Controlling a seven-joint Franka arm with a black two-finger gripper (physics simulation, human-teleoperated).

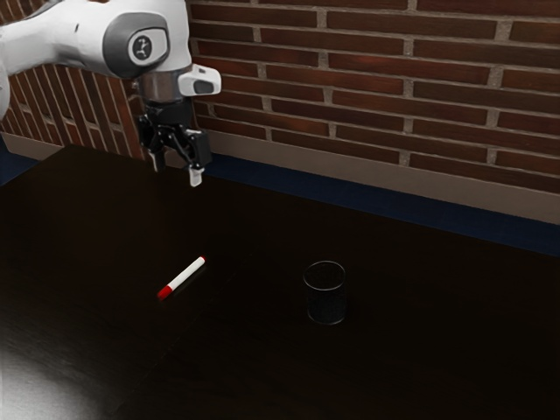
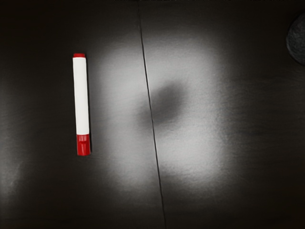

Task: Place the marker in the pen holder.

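My gripper [image 1: 177, 171] is high over the table's far part in the exterior view, its two pale fingertips apart with nothing between them. The white marker with red ends [image 1: 185, 276] lies flat on the dark table, away from the gripper. In the wrist view the same marker [image 2: 81, 98] lies alone on the tabletop. The pen holder, a dark round cup [image 1: 325, 294], stands upright to the marker's right in the exterior view. Part of the pen holder [image 2: 298, 40] appears at the wrist view's edge.
The dark table [image 1: 236, 359] has a thin seam running across its top between marker and cup. A brick wall [image 1: 376, 79] rises behind the table's far edge.
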